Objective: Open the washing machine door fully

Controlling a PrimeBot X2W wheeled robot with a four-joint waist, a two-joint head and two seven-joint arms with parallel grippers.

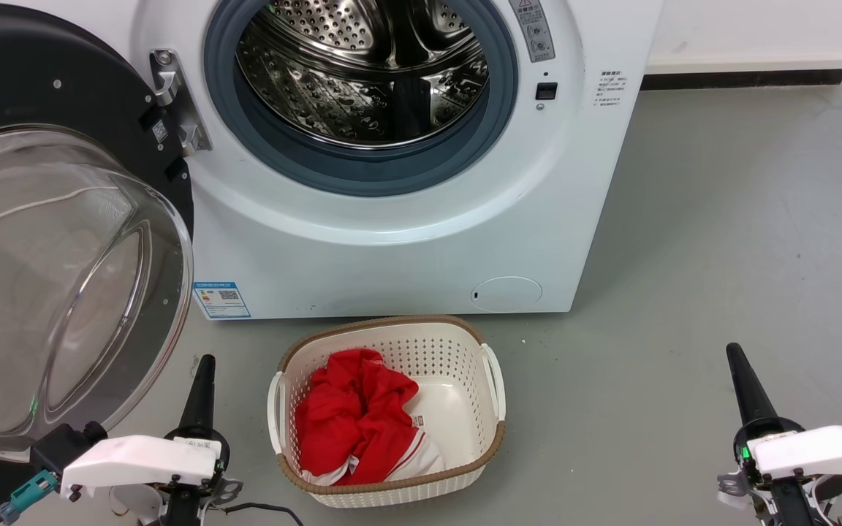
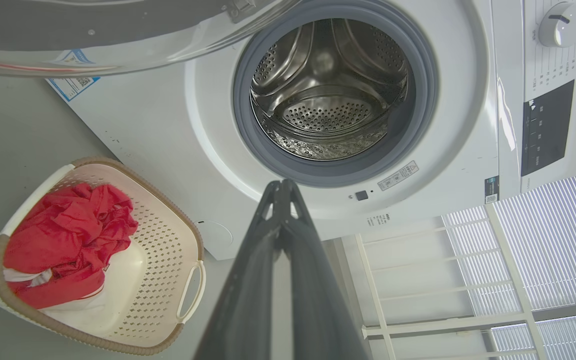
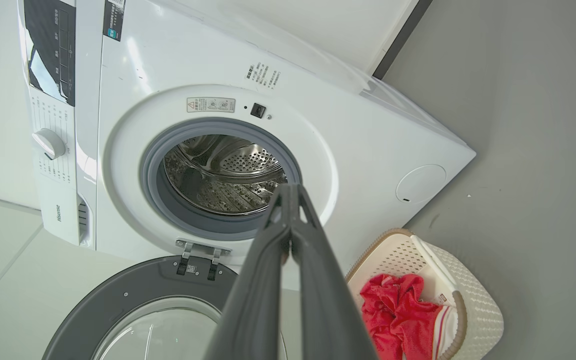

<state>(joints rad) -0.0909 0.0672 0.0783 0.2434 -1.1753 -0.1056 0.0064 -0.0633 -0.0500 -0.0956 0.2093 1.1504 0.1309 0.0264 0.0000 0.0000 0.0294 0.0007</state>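
Low at seven o'clock of the head view, the robot's left hand (image 1: 205,365) holds its two long dark fingers pressed together and grips nothing; its own wrist view shows the tips meeting with no gap. At five o'clock the right hand (image 1: 737,361) is likewise together and empty, over the grey floor (image 1: 721,256).

Just beyond the left hand, from eight to eleven o'clock, stands the washing machine door (image 1: 63,256), a large round glossy black disc with a bulging clear glass bowl at its centre. It hangs on a metal hinge (image 1: 172,102) at the nine o'clock side of the opening, bowl side turned outward.

At twelve o'clock is the big white boxy front-loading washing machine (image 1: 406,241), its perforated steel drum (image 1: 362,73) and grey-blue rubber gasket (image 1: 362,172) wholly uncovered. At six o'clock a white perforated laundry basket (image 1: 465,343) with a brown rim holds a red garment (image 1: 355,416), near the machine and apart from the door.

By my judgement the task is done or nearly so: the door is unlatched, well away from the opening, and both hands are off it. Only a last bit of swing may remain; whether the hinge is at its stop I cannot tell.
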